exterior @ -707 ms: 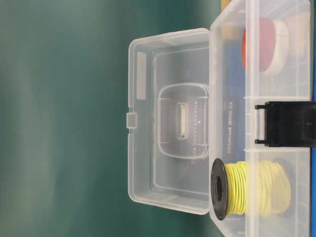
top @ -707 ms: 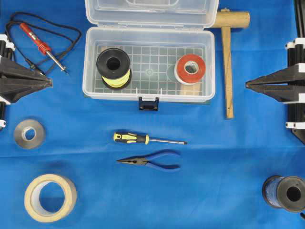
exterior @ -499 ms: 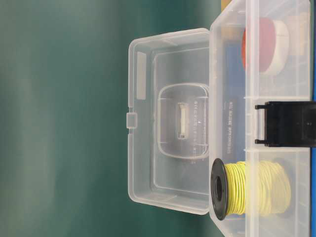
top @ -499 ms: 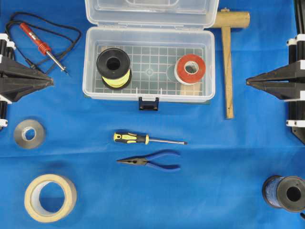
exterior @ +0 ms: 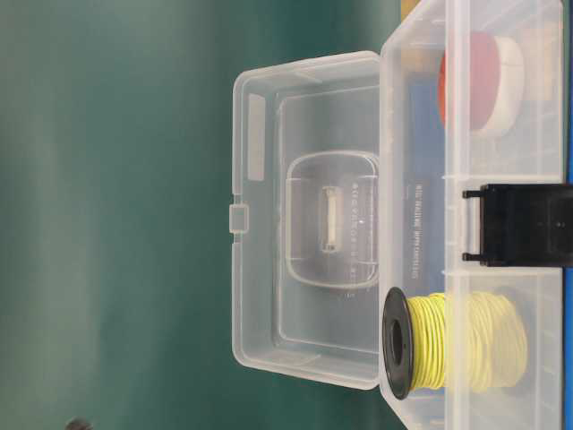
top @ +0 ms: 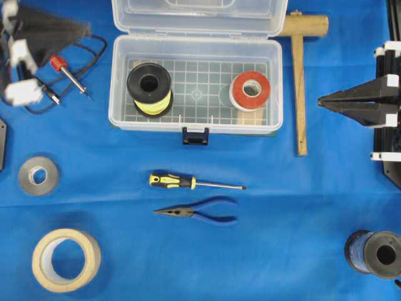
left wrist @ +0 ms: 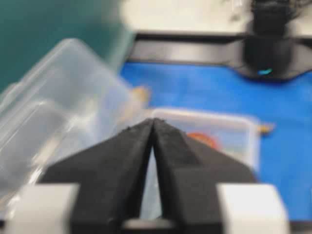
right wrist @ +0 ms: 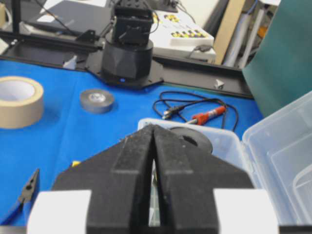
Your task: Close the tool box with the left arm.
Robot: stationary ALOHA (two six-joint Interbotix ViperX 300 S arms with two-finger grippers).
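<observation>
The tool box sits at the far centre of the tabletop, lid standing open, dark latch at its front wall. Inside: one yellow wire spool and one red tape roll. The left gripper, blurred, is above the soldering iron left of the box, its jaws nearly together and empty. The right gripper has its jaws closed and empty. A blue cloth covers the tabletop; a green backdrop stands behind. Also present: one mallet, one screwdriver, one pair of pliers, two tape rolls and one dark spool.

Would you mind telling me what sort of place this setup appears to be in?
Probably a robotics lab bench: a blue cloth laid with tools, an open tool box, and a pedestal-mounted arm base opposite.
</observation>
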